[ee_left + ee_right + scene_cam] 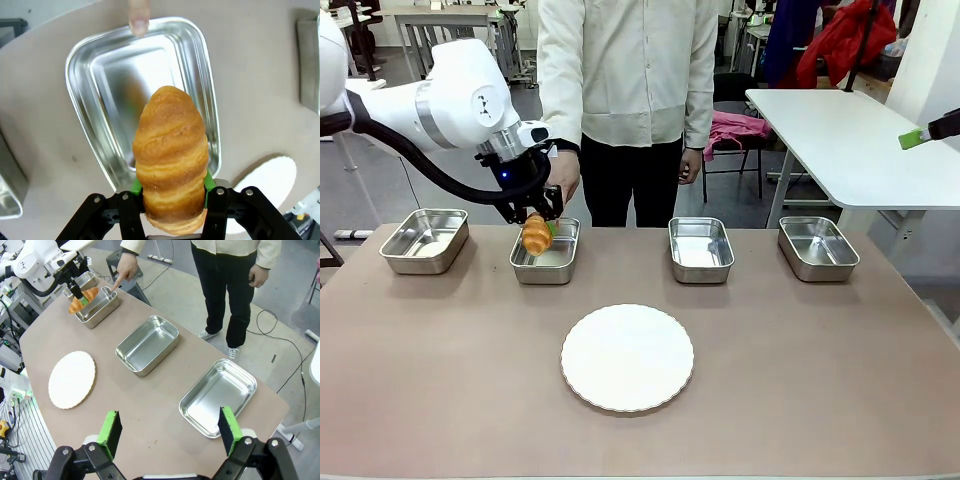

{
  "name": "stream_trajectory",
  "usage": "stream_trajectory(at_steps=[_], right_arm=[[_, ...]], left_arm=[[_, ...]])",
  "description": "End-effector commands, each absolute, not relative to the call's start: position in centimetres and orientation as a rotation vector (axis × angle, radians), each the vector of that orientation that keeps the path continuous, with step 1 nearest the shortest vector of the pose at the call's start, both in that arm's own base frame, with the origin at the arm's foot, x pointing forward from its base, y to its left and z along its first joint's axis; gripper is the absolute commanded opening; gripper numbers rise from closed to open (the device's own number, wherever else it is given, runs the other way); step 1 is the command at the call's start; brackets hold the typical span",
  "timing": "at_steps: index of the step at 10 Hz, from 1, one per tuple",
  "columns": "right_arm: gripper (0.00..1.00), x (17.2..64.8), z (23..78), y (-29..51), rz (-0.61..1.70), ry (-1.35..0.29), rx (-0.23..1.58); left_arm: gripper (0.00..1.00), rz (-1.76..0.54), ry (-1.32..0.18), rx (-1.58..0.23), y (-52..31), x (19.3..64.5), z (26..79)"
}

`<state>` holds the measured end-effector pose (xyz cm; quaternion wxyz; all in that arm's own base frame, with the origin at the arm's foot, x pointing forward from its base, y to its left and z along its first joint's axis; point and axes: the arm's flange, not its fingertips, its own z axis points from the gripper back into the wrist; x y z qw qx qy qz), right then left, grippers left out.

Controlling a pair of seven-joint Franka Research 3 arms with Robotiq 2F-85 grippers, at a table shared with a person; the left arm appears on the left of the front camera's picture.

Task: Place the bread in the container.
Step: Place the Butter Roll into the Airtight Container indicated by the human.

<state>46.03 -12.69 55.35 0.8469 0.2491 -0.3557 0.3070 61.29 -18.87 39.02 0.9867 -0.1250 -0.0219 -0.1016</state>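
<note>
The bread (536, 234), a golden-brown croissant, hangs tip down in my left gripper (534, 212), which is shut on its thick end. It hovers just over the container (546, 262), the second steel pan from the left. From the left wrist, the croissant (170, 155) points into that pan (80, 105), with green pads (209, 181) pressing its sides. A person's fingertip (139, 17) touches the pan's far rim. My right gripper (170, 432) stands open high above the table's right end, holding nothing.
Three more steel pans (424, 240) (701, 249) (818, 247) line the far side of the table. A round white plate (627, 357) lies in the middle front. The person (625, 70) stands behind the pans, one hand (563, 180) beside my left wrist.
</note>
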Motion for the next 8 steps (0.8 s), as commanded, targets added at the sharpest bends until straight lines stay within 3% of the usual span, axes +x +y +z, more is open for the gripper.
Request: stream_trajectory(at_steps=[1, 3, 4, 8], right_arm=[[1.0, 45.98, 55.56, -12.63, 0.659, -0.756, 0.526], [1.0, 45.98, 55.56, -12.63, 0.659, -0.756, 0.526], [1.0, 45.98, 55.56, -12.63, 0.659, -0.756, 0.526], [1.0, 45.98, 55.56, -12.63, 0.659, -0.756, 0.526]], left_arm=[[0.43, -0.237, -0.075, -0.244, -18.52, 62.49, 38.43], [0.43, -0.239, -0.092, -0.239, -18.64, 63.1, 38.11], [1.0, -0.266, -0.086, -0.214, -18.73, 63.16, 37.86], [1.0, -0.254, -0.071, -0.238, -18.61, 62.62, 38.24]])
